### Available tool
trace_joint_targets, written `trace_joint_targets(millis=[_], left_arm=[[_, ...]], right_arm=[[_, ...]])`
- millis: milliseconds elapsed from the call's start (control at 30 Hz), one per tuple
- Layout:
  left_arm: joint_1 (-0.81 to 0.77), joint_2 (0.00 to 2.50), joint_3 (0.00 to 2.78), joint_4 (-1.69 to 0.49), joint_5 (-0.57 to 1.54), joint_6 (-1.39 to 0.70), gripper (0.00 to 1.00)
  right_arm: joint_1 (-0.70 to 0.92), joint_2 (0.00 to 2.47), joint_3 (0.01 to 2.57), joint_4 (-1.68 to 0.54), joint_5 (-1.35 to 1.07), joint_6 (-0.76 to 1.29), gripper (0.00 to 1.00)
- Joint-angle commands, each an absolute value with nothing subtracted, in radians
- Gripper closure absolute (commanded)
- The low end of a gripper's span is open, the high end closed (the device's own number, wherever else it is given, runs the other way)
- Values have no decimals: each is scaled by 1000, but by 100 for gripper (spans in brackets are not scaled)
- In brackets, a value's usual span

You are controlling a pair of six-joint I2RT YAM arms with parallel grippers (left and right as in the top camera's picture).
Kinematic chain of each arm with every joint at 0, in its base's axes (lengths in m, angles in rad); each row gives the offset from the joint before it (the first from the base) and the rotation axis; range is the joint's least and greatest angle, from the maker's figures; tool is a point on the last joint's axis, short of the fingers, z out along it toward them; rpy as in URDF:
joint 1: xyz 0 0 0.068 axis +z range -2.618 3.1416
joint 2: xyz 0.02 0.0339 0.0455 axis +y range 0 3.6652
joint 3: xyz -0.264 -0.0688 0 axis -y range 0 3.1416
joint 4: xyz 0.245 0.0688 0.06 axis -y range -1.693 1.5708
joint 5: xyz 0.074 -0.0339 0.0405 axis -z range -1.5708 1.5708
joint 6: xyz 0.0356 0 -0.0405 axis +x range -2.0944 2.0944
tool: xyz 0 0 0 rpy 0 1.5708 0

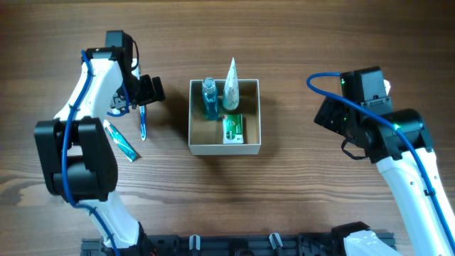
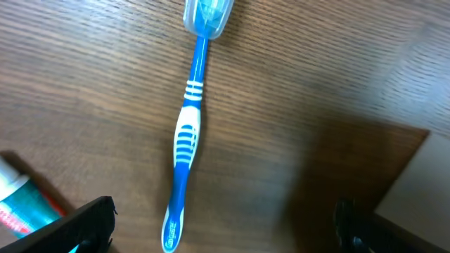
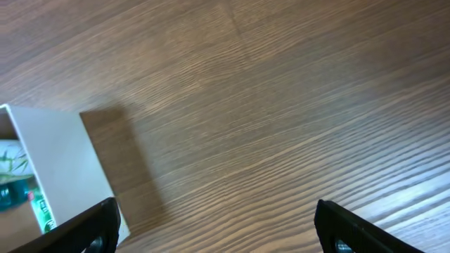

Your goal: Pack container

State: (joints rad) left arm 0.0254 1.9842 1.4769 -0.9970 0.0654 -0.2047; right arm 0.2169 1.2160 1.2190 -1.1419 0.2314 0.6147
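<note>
Wood-grain tabletop [image 1: 298,43] fills every view, and the container [image 1: 224,149] sits on it at the middle of the overhead picture, square, white-walled and tan inside. Three things are already in it: a blue bottle [image 1: 209,99] and a white tube [image 1: 230,89] along its far wall, and a green box [image 1: 232,129] nearer its front wall.

Left of the container, apart from it, a blue-and-white toothbrush [image 2: 186,140] lies flat on the wood with a clear cap [image 2: 206,15] over its head. Further left again lies a toothpaste tube [image 1: 121,140], also outside the container.

The left tool [image 1: 147,92] hangs over the toothbrush with its jaws spread wide and nothing held. In its wrist view the handle end lies between the two dark fingers [image 2: 91,225]; whether they touch the wood cannot be told. The right tool [image 1: 325,118] waits well to the right of the container, jaws apart and empty.

The step in hand looks like picking up the toothbrush, with packing partly done. The next move probably calls for lowering the left tool astride the thin handle, closing across its width, then lifting and carrying it rightward over the near wall into the free space.
</note>
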Motion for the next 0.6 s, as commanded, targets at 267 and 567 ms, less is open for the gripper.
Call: trace_joint_targets(millis=[267,567], left_arm=[[19,2029,1485,-975,62,-217,1],[17,2051,1481,-957,62,-218,1]], right_arm=[[12,1386,1202,-1059,-158,399,9],[-229,1574,1202,-1071,-200,231,8]])
